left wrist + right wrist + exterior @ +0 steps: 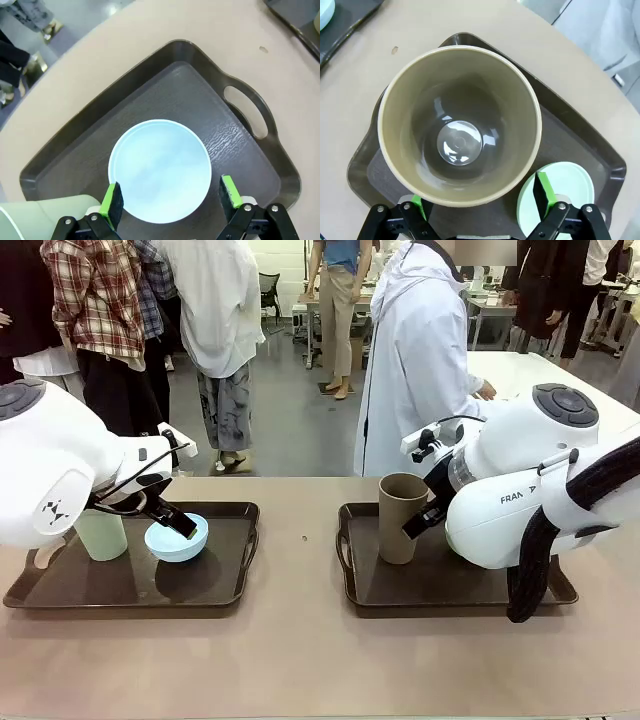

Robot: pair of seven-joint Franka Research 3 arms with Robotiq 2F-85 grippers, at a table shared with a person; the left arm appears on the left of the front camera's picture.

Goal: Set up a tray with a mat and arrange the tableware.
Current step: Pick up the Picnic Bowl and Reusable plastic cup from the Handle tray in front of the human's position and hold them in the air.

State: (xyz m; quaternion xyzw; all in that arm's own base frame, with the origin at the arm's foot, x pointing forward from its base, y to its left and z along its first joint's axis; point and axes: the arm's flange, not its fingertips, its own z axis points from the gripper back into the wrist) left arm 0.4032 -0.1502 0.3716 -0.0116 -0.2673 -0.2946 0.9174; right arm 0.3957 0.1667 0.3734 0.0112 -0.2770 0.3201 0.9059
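Observation:
A light blue bowl (160,170) sits on the left dark tray (200,80), whose floor carries a dark grained mat (200,120). My left gripper (171,199) is open, its green pads (112,205) either side of the bowl's near rim. A pale green tumbler (100,535) stands beside it on the same tray. On the right tray (460,590) the brown tumbler (460,125) stands upright. My right gripper (480,200) is open with its fingers (542,192) straddling the tumbler's upper part. A mint green bowl (570,190) lies just beside it.
A person in a white coat (420,360) stands at the far side of the table, and other people stand further back. Bare tabletop (300,640) separates the two trays and runs along the near edge. A small speck (305,538) lies between the trays.

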